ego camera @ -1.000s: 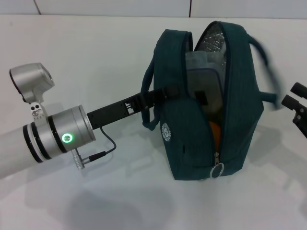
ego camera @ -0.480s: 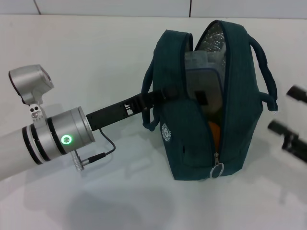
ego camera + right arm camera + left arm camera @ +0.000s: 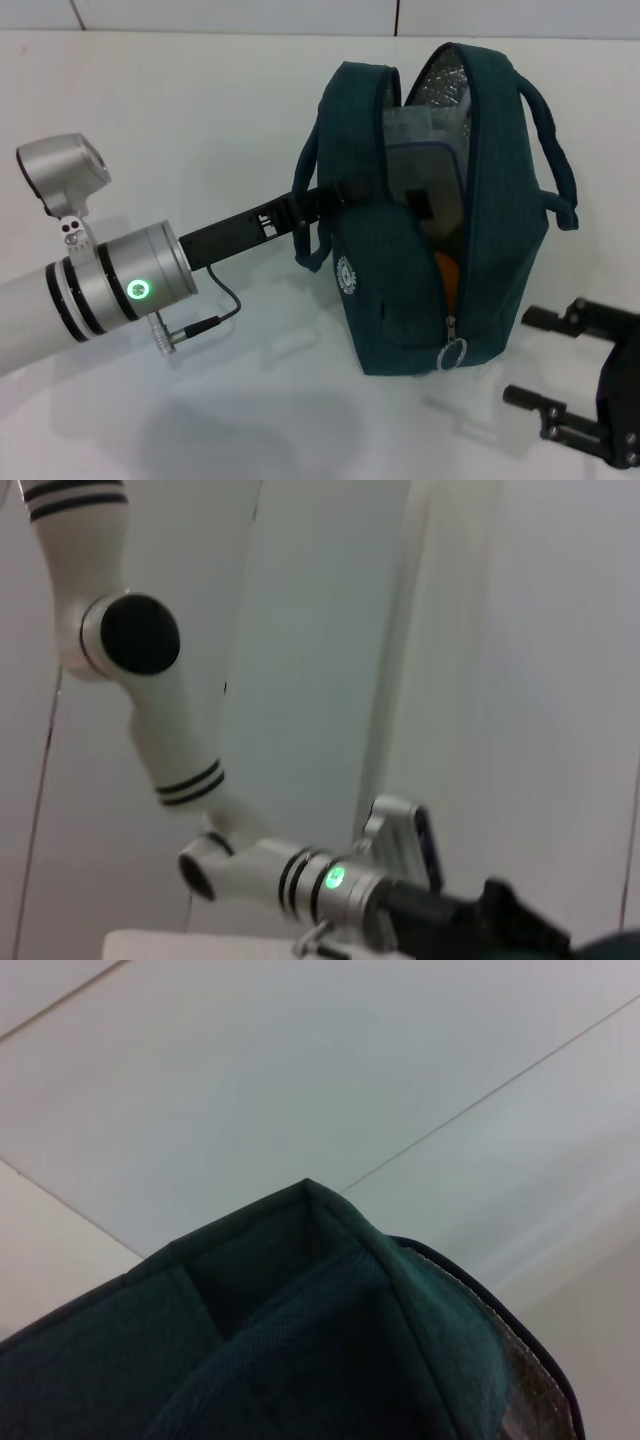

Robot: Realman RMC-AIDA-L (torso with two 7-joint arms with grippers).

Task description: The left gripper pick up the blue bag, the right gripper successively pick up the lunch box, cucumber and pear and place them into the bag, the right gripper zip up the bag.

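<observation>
While upright, blue bag [image 3: 420, 230] zip-end nearest.

The blue bag [image 3: 440, 215] stands upright mid-table, its top slit narrow and crowded by the lunch box [image 3: 425, 160] and the pear [image 3: 450, 280]. The left gripper [image 3: 345, 192] and its arm block the bag's left side. Bare table [image 3: 200, 100] lies behind, in front and right, where the right gripper [image 3: 545, 365] hovers with fingers spread.
</observation>
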